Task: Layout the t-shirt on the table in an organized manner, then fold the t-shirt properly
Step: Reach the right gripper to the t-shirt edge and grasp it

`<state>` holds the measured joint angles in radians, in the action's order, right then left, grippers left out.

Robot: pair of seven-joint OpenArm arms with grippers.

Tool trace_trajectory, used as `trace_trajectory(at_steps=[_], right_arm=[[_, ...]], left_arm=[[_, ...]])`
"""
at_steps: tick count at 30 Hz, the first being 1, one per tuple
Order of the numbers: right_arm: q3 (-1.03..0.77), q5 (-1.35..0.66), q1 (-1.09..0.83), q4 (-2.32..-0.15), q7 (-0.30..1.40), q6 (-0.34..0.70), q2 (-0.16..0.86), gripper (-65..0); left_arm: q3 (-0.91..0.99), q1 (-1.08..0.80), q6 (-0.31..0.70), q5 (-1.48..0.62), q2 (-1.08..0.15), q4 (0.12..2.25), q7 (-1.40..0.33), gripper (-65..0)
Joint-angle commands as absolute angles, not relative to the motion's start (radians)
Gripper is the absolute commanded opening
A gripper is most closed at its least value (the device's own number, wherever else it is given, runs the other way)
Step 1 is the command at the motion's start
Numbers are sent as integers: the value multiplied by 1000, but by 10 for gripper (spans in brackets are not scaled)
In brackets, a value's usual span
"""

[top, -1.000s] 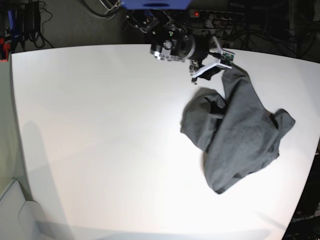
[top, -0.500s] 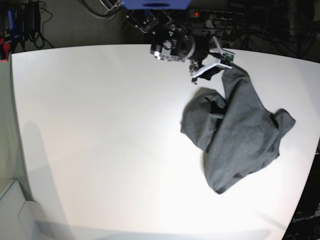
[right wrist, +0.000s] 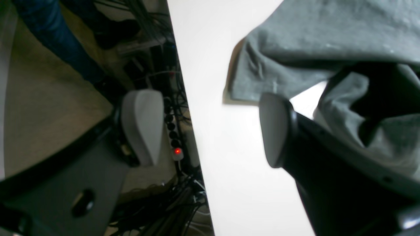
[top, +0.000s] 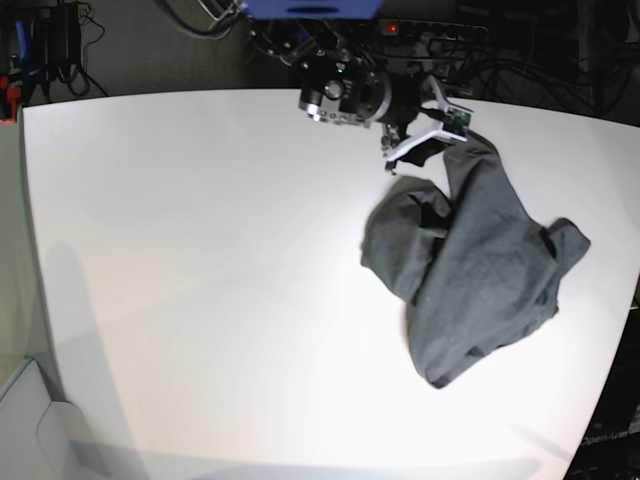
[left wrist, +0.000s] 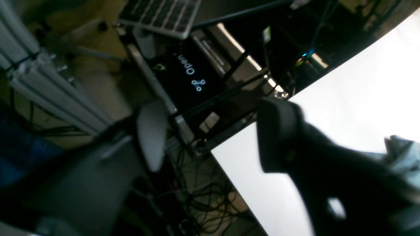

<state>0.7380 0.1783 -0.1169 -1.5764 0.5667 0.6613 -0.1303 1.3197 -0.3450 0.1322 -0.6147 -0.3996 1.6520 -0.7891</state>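
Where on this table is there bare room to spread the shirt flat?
Bare: the table from its left edge to the crumpled t-shirt, and the near strip below it. Crowded: the far right, where the right gripper meets the t-shirt's top end.

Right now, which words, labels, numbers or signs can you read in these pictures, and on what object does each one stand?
"Open": on a dark panel beside the table, left wrist view; a small symbol glows below it.
"Open...": dark box at the lower right, base view; the rest is too small.
T-shirt: no readable text.
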Motion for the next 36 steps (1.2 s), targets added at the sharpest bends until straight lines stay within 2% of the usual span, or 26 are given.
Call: trace_trajectory(at_steps=[1, 3, 5, 10, 18, 25, 36], right_arm=[[748, 163, -119, -1595, 541, 664, -157, -189], [748, 163, -134, -1595, 538, 664, -157, -189], [745, 163, -131, -1584, 529, 664, -157, -189], [743, 163, -101, -1504, 444, 664, -157, -188], [742, 163, -2, -1372, 401, 639, -157, -188], [743, 162, 59, -1357, 398, 619, -157, -188], [745, -128, 199, -1198, 378, 615, -157, -188]], left_arm=[[1328, -346, 165, -628, -430, 1669, -768, -336], [1333, -367, 209, -624, -430, 1669, -768, -406], [1333, -384, 223, -605, -430, 1678, -766, -429], [1328, -381, 231, -555, -383, 1678, -757, -428], [1277, -366, 234, -530, -326, 1678, -756, -428], [1242, -364, 234, -530, -298, 1672, -757, -429], [1191, -323, 234, -530, -257, 1679, -757, -429]])
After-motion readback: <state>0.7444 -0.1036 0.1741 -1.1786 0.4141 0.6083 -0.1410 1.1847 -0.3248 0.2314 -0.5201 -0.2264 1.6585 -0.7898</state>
